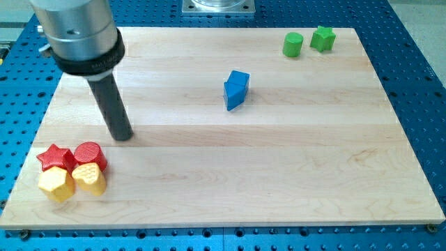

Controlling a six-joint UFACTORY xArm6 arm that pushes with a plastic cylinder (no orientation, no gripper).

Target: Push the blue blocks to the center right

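One blue block point(236, 89), a wedge-like shape, stands on the wooden board a little above and right of the board's middle. My tip point(122, 135) touches the board at the view's left, far to the left of the blue blocks and slightly lower. It is just above the red and yellow cluster. A second blue block, a cube, shows right behind the wedge-like one.
A red star point(55, 157) and a red rounded block point(90, 154) sit at the bottom left, with a yellow hexagonal block point(56, 184) and a yellow heart-like block point(89, 177) below them. A green cylinder point(293, 44) and a green star point(323, 38) sit at the top right.
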